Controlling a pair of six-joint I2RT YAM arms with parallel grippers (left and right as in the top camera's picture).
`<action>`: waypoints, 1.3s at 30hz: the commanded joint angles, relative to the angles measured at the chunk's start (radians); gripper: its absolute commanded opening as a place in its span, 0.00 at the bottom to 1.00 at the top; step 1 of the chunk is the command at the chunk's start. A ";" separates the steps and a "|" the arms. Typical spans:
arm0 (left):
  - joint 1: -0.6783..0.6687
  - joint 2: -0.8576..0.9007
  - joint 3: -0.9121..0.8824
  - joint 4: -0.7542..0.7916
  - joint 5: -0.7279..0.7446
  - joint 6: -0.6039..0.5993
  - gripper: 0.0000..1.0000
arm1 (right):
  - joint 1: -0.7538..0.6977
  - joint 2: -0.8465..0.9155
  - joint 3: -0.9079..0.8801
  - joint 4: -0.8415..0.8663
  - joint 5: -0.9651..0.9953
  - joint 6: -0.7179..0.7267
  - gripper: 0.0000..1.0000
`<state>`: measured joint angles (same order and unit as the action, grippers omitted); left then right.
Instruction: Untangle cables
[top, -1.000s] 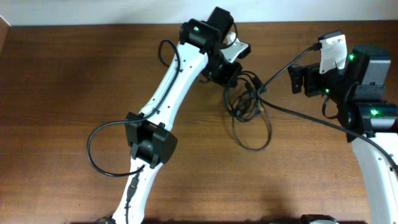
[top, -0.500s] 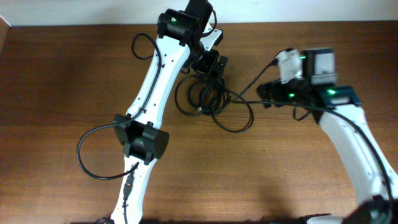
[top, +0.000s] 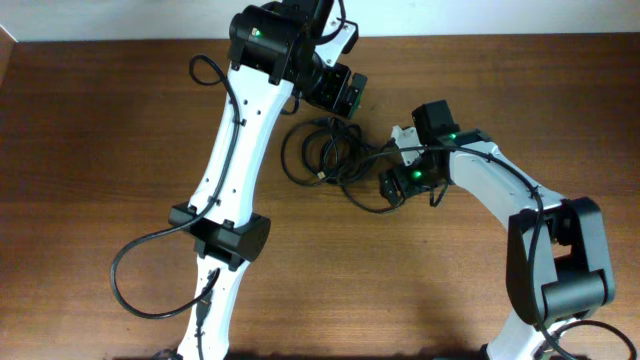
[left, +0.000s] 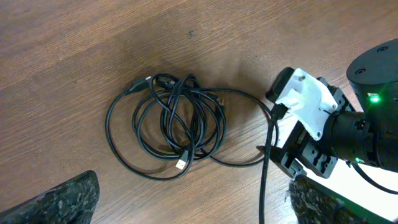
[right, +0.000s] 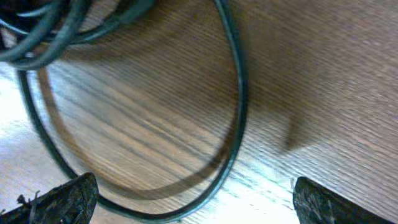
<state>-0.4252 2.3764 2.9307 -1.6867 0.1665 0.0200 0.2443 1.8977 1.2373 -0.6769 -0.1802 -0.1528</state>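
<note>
The cables (top: 325, 160) lie on the table as a tangle of thin black loops, with one wider loop trailing to the right. In the left wrist view the cables (left: 168, 130) lie flat, and a small pale plug (left: 180, 165) shows at their near edge. My left gripper (top: 347, 95) hovers open just behind the tangle, and the left gripper (left: 186, 208) holds nothing. My right gripper (top: 392, 188) is low at the wide loop's right end. The right gripper (right: 193, 202) is open, and a strand of the loop (right: 236, 93) runs across the wood between its fingers.
The brown wooden table (top: 100, 150) reaches a pale wall edge at the back. The white left arm (top: 235, 160) crosses the table's left-middle, its own thick cable (top: 140, 270) looping off the elbow. The right arm (top: 500, 190) bends in from the lower right.
The left gripper dragged the tangle leftward, opened and let it go. The right arm swung in from the far right and came down at the wide loop.
</note>
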 joint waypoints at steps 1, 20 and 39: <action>-0.006 -0.034 0.016 -0.002 -0.010 -0.009 0.99 | 0.003 0.003 -0.034 0.003 0.043 0.011 1.00; -0.020 -0.034 0.016 -0.002 -0.011 -0.005 0.99 | 0.003 0.009 -0.135 0.116 0.011 0.038 0.99; -0.020 -0.034 0.016 -0.002 -0.011 -0.005 0.99 | 0.004 0.183 -0.146 0.202 -0.049 0.061 0.04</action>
<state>-0.4431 2.3764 2.9307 -1.6871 0.1635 0.0185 0.2436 1.9526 1.1545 -0.4625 -0.2504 -0.1005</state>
